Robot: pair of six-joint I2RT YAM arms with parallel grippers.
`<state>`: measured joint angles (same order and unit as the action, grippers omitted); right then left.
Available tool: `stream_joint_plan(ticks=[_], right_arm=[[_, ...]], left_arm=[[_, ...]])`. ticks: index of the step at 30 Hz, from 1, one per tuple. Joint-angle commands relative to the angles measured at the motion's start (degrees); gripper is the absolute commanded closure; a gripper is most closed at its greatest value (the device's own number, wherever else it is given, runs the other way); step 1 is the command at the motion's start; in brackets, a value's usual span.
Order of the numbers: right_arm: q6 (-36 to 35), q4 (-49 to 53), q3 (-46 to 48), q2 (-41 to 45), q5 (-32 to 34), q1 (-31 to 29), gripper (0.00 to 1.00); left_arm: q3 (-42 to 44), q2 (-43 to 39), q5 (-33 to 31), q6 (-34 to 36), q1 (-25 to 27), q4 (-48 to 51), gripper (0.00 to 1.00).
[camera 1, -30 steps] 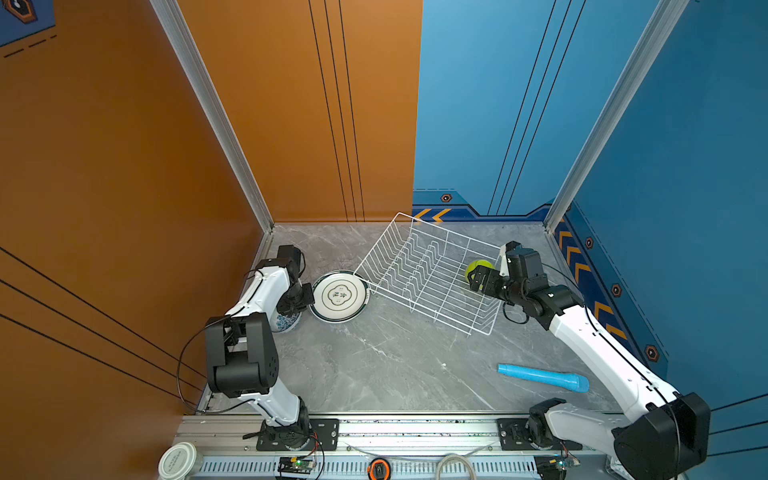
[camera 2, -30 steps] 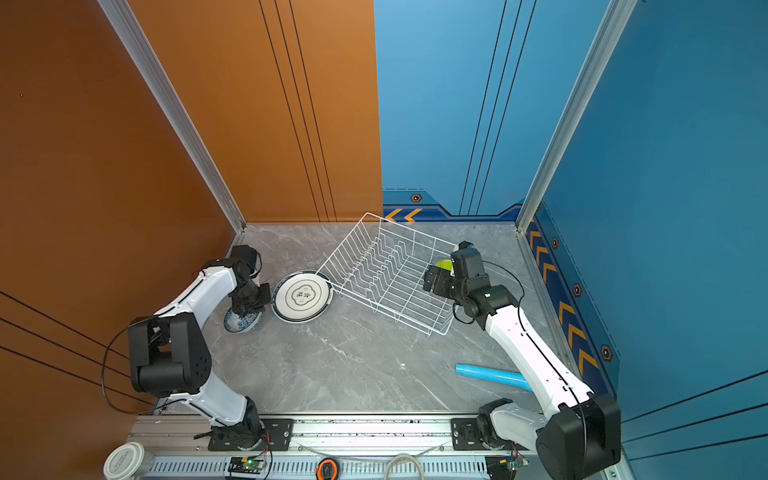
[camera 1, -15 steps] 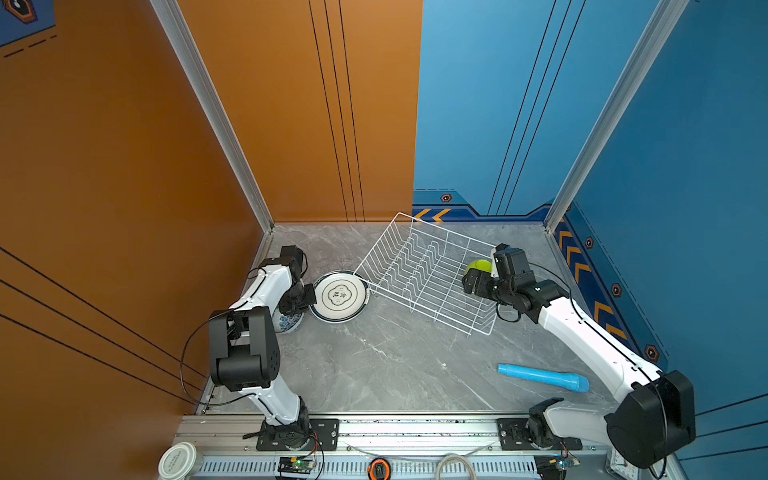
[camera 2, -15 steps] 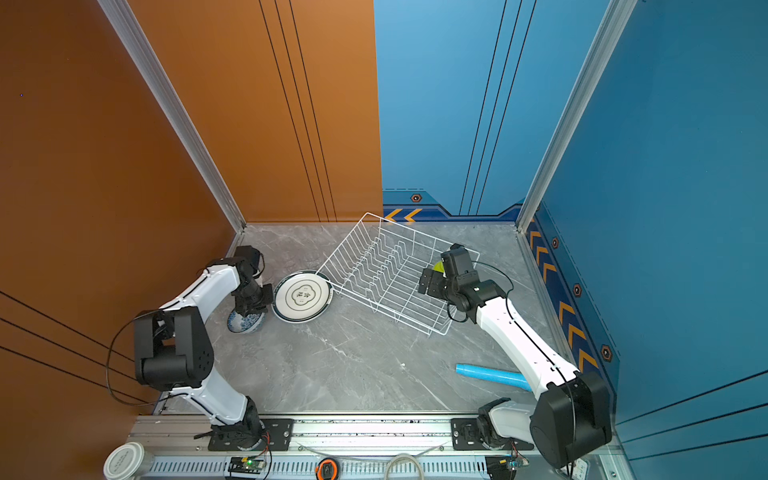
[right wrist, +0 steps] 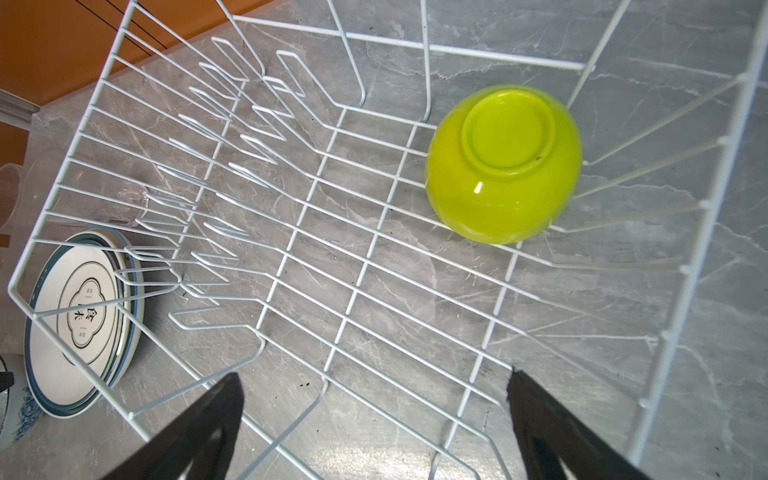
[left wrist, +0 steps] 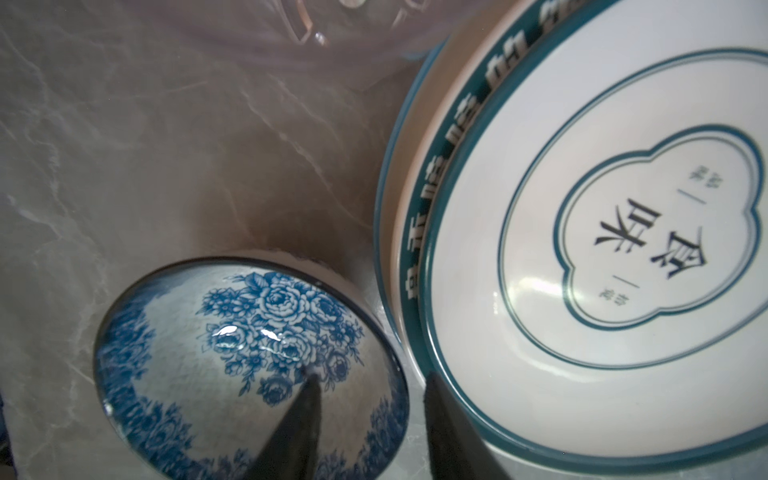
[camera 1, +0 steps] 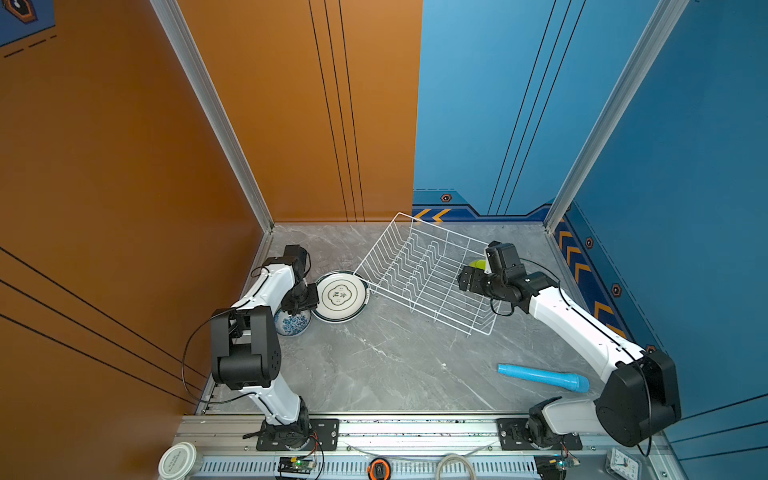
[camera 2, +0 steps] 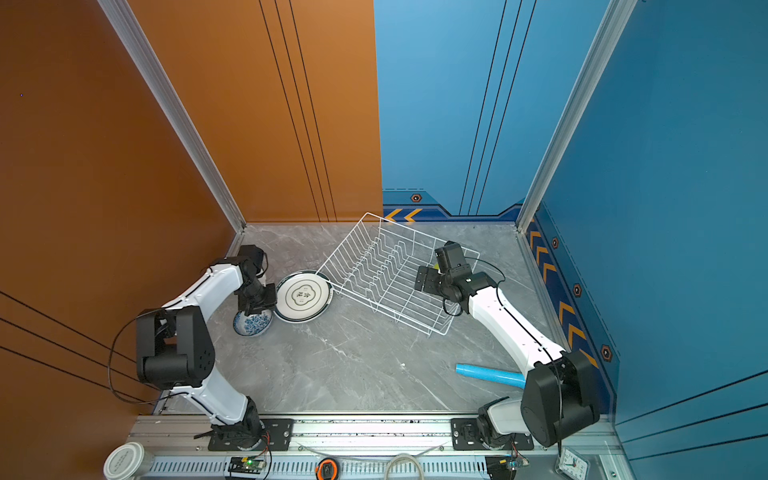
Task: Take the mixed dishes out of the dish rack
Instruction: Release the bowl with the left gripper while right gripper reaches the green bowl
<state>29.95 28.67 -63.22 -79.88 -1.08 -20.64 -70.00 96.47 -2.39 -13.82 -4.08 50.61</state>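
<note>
The white wire dish rack [camera 1: 399,266] is nearly unloaded. Only the upturned lime-green bowl [right wrist: 503,166] is left inside, at its 3 o'clock end, under the wide-open, empty right gripper [right wrist: 374,374]. Stacked dark-rimmed white plates [camera 1: 340,295] lie on the table at the rack's 9 o'clock. The small blue-flowered white bowl [left wrist: 232,332] sits at their 8 o'clock, its rim between the left gripper's [left wrist: 371,378] parted fingers, which grip nothing.

Both top views come through bright and even for me, lit from overhead, with only soft, faint shadows on the grey surface [camera 1: 395,365]. My left wrist feed runs warm and pinkish. I see two sharp glints on the blue-patterned bowl [left wrist: 249,353], and the plate [left wrist: 582,249] lettering smears toward the frame edge. The right wrist feed is crisp, with one small highlight on the lime-green bowl [right wrist: 503,166]. The right end effector [right wrist: 374,376], close to the lens, goes soft.
</note>
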Motion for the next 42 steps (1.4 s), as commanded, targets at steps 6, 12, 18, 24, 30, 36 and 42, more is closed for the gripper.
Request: stream_joint_plan(ticks=[6,12,18,24,30,36,42], right_arm=[[-3.5,5.6,-6.3,-6.0,5.4,0.6,0.00],[-3.9,6.7,-10.8,-12.0,7.1,1.4,0.00],[-4.1,7.6,-16.7,-19.4,9.3,2.5,0.00],[-4.4,9.9,-23.2,-26.7,6.5,3.0,0.00],[-6.9,9.9,-25.1,-29.0,3.5,1.7,0.00],[-8.6,10.3,-25.4,-28.2,5.0,1.5,0.01],[-12.5,10.5,-27.5,-28.7,6.5,3.7,0.00]], left_arm=[[-0.1,-7.4,1.5,0.9,1.3,0.8,0.03],[-0.5,-13.4,1.9,1.0,2.9,0.7,0.02],[-0.5,-19.4,-0.5,-0.6,9.0,0.1,0.02],[1.5,-25.7,-1.3,-3.3,13.5,-3.9,0.02],[3.6,-27.9,-0.8,-3.8,14.1,-7.0,0.02],[3.7,-26.7,1.2,-4.3,14.4,-7.0,0.02],[3.4,-28.4,1.0,-4.9,16.0,-7.4,0.02]])
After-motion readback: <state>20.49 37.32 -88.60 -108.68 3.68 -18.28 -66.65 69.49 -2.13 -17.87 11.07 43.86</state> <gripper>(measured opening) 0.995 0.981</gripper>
